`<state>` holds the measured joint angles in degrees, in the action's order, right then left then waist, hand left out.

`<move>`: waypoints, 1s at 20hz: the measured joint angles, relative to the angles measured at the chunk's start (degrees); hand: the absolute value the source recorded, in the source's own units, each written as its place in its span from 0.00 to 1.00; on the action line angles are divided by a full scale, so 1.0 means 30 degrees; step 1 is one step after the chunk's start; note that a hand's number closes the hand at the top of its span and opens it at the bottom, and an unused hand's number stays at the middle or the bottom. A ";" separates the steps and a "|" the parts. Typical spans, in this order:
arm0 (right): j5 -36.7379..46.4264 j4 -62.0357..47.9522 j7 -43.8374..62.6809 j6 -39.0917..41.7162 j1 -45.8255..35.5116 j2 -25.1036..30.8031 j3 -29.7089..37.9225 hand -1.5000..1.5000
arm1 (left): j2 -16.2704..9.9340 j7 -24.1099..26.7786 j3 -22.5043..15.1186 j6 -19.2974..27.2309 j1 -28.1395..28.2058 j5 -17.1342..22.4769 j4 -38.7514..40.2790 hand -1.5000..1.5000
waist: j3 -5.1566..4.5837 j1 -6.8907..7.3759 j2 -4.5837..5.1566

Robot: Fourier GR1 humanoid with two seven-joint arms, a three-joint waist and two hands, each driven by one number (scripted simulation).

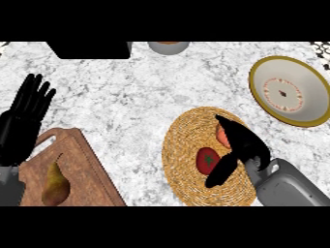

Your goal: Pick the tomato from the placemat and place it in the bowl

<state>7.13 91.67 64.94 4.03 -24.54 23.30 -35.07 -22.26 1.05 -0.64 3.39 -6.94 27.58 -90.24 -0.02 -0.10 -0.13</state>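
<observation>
R hand (240,140) lower right, fingers spread over tomato (208,160) on placemat (185,145), not grasping. L hand (17,121) released, resting left edge. Bowl (291,90) upper right.

Two smooth grey forearms with rounded casings — each ends in a matte black hand: left hand (16,127), right hand (240,145).

Red round tomato (208,160) on golden woven straw placemat (185,145); cream bowl (291,90), yellow-rimmed; grey-veined white marble counter (139,97).
</observation>
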 measured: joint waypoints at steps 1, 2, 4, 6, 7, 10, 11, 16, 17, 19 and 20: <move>0.0229 -0.0358 -0.0071 -0.0012 -0.0045 -0.0269 0.0051 0.00 | -0.0066 -0.0192 0.0120 -0.0080 -0.0054 0.0051 -0.0078 0.50 | -0.0002 0.0030 0.0005; 0.0296 -0.0465 -0.0042 0.0028 -0.0055 -0.0441 0.0136 0.00 | 0.0132 -0.0087 0.0040 -0.0043 -0.0055 -0.0113 0.0008 0.50 | -0.0001 0.0034 0.0012; 0.0649 -0.0682 -0.0208 0.0085 0.0258 -0.0689 0.0095 0.00 | 0.0303 -0.0198 0.0028 0.0014 0.0017 -0.0262 -0.0255 0.50 | -0.0013 0.0053 -0.0003; 0.0840 -0.1308 -0.0455 0.0221 0.0190 -0.0963 0.0244 0.00 | 0.0353 0.0017 0.0149 -0.0198 0.0304 -0.0362 -0.0284 0.50 | -0.0040 0.0110 -0.0039; 0.0909 -0.1547 -0.0434 0.0282 0.0101 -0.1164 0.0307 0.00 | 0.0299 -0.0074 0.0271 -0.0316 0.0232 -0.0310 -0.0233 0.50 | -0.0053 0.0111 -0.0050; 0.1396 -0.2023 -0.0734 0.0437 0.0285 -0.1523 0.0340 0.00 | 0.0474 -0.0332 0.0322 -0.0261 -0.0029 -0.0490 -0.0143 0.50 | -0.0095 0.0093 -0.0109; 0.1464 -0.2273 -0.0817 0.0524 0.0212 -0.1611 0.0476 0.00 | 0.0456 -0.0269 0.0383 -0.0380 0.0139 -0.0548 -0.0162 0.50 | -0.0106 0.0110 -0.0123; 0.2014 -0.2995 -0.0807 0.0762 0.0095 -0.2325 0.0567 1.00 | 0.0755 -0.0753 0.0394 -0.0206 -0.0028 -0.0712 -0.0511 0.50 | -0.0184 0.0099 -0.0229; 0.2140 -0.2959 -0.0940 0.0871 0.0225 -0.2212 0.0517 1.00 | 0.0769 -0.0774 0.0430 -0.0230 -0.0011 -0.0753 -0.0526 0.50 | -0.0204 0.0090 -0.0262; 0.2298 -0.3197 -0.1210 0.1254 -0.0064 -0.2127 0.0396 1.00 | 0.0765 -0.0521 0.0609 -0.0506 -0.0041 -0.0777 -0.0170 0.50 | -0.0227 0.0087 -0.0276; 0.2352 -0.3255 -0.1293 0.1487 -0.0267 -0.2086 0.0319 1.00 | 0.0820 -0.0499 0.0617 -0.0526 -0.0129 -0.0833 -0.0045 0.50 | -0.0229 0.0080 -0.0269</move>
<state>14.19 81.91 61.06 8.50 -25.34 17.04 -34.12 -19.81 -0.44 1.21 1.81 -7.33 25.08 -90.38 -0.70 0.14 -0.93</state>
